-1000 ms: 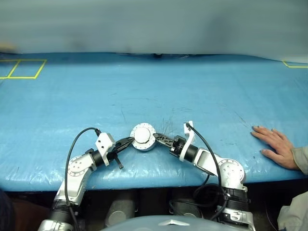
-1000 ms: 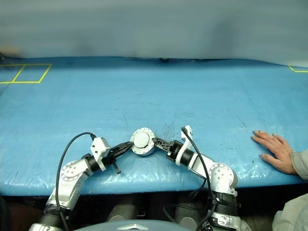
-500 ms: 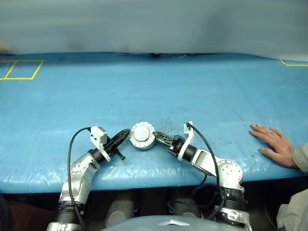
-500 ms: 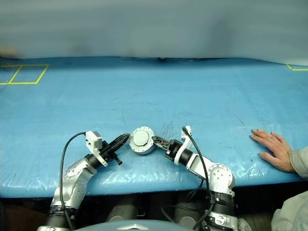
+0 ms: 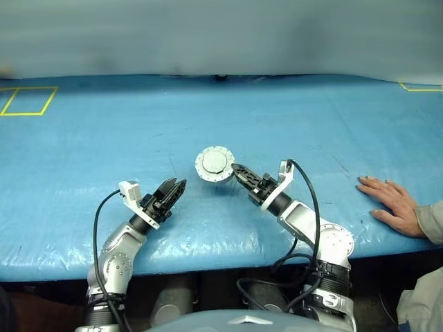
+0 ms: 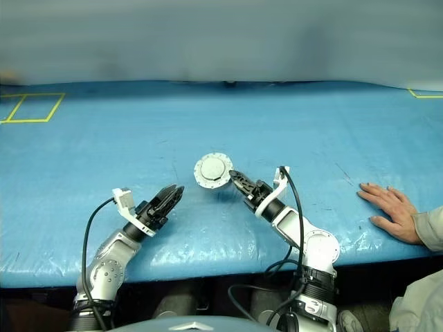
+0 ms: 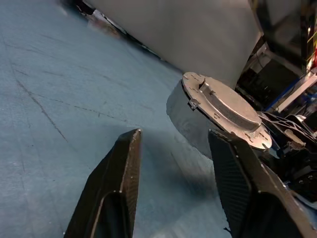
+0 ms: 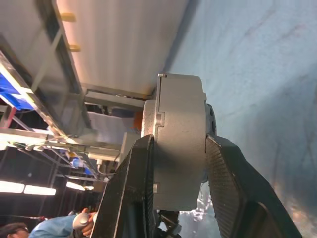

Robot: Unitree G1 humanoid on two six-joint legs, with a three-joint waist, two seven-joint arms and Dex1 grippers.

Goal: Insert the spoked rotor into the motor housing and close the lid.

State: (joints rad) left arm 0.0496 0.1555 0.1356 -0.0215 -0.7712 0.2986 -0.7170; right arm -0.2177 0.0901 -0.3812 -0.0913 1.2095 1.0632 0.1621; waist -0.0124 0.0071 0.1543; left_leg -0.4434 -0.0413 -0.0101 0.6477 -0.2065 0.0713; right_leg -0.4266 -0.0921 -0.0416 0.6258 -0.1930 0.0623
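The motor housing (image 5: 216,164) is a round silver drum held a little above the blue table cover, tilted so its flat face looks toward me. The lid (image 7: 225,106), a flat silver-grey disc with a raised hub, sits on that face. My right gripper (image 5: 239,173) is shut on the housing's rim from the right; the right wrist view shows the housing (image 8: 181,144) clamped between both fingers. My left gripper (image 5: 173,188) stands open to the left of the housing, apart from it, with nothing between its fingers (image 7: 121,188). The spoked rotor is hidden.
A person's hand (image 5: 391,200) lies flat on the table at the right, near the front edge. Yellow tape squares (image 5: 28,100) mark the far left corner. The blue cover (image 5: 277,117) stretches bare behind the housing.
My right gripper has lifted the housing up and away from me. My left gripper, shut against the housing's left side before, has opened, rolled and now stands apart from it.
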